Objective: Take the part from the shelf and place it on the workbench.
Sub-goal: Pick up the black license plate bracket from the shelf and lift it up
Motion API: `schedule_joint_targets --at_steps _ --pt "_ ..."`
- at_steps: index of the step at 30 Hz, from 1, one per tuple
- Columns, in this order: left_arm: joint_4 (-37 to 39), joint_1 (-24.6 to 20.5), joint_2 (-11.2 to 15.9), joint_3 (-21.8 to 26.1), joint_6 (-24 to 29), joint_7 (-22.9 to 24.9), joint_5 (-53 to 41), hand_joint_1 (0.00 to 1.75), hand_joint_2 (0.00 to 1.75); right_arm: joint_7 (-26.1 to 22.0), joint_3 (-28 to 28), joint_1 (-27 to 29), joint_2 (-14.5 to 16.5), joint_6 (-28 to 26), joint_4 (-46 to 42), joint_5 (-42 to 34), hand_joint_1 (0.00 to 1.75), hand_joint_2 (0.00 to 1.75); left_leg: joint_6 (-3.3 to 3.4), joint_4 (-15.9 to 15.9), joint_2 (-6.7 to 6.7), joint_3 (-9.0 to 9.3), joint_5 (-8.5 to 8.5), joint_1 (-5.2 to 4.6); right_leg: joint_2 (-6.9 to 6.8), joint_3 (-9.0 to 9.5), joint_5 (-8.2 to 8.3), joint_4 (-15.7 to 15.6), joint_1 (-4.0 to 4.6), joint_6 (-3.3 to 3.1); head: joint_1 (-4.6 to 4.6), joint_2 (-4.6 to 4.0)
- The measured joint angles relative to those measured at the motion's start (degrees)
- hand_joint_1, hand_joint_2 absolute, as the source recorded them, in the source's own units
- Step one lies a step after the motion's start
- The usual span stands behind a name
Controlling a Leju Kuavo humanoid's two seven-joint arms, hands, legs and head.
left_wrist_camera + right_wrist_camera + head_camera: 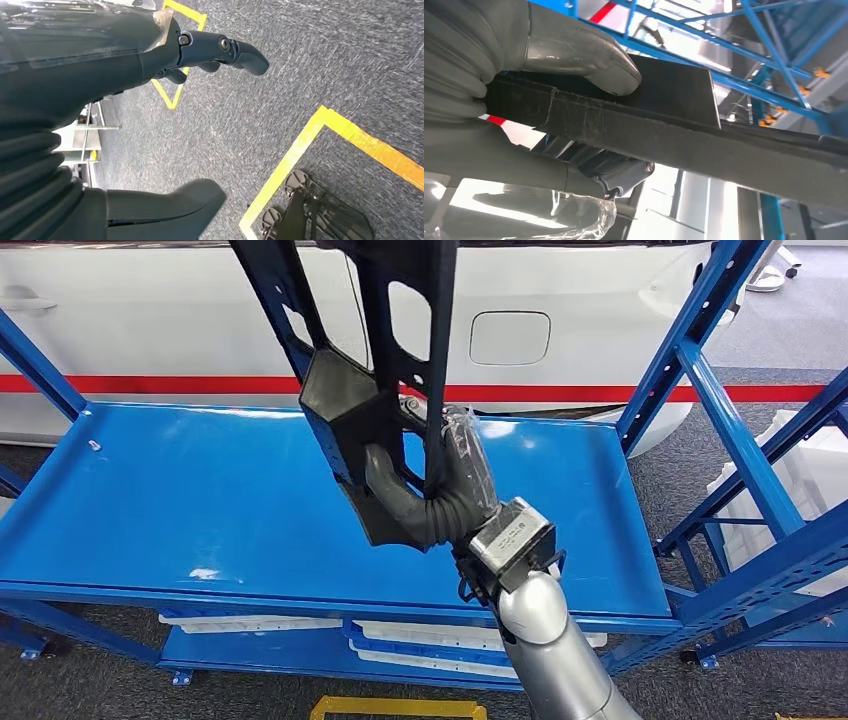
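A long black plastic part (375, 370) with cut-outs hangs above the blue shelf (200, 490), reaching past the top of the head view. My right hand (440, 490) grips its lower end, thumb across the front face and fingers wrapped behind. In the right wrist view the thumb (589, 60) presses on the part's dark edge (664, 130) and the fingers (609, 172) close under it. My left hand (150, 95) hangs over grey carpet, its fingers (225, 50) held apart and nothing in them.
The blue shelf frame has slanted uprights (690, 350) on the right and a lower level with white trays (430, 640). A white car body (560, 320) with a red stripe stands behind. Yellow floor tape (300, 145) marks the carpet.
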Motion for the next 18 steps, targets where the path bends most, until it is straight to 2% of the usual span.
schedule_joint_targets --at_steps 11,15,18 --pt "0.0 0.8 0.0 1.6 -1.2 0.0 0.8 0.0 1.75 -1.4 0.5 1.7 -0.2 -1.3 -3.1 -1.5 1.75 1.75 0.04 0.1 0.0 0.0 -0.04 -0.03 0.0 0.01 0.01 0.0 -0.05 0.02 0.0 0.0" --pt "0.0 1.1 0.1 2.0 -1.9 0.0 1.0 0.0 1.75 -1.6 0.7 2.1 -0.2 -1.3 -3.5 -1.7 1.75 1.75 0.53 0.2 -0.01 -0.02 -0.32 -0.29 0.01 0.07 0.05 -0.2 -0.42 0.15 0.0 0.0" --pt "0.0 1.2 0.2 2.2 -2.3 0.0 1.0 0.0 1.75 -2.0 0.7 2.3 -0.3 -1.6 -3.9 -1.8 1.75 1.75 1.13 -0.7 0.18 0.41 0.46 -0.06 -0.06 -0.15 -0.34 0.4 -0.39 0.51 0.01 0.0"
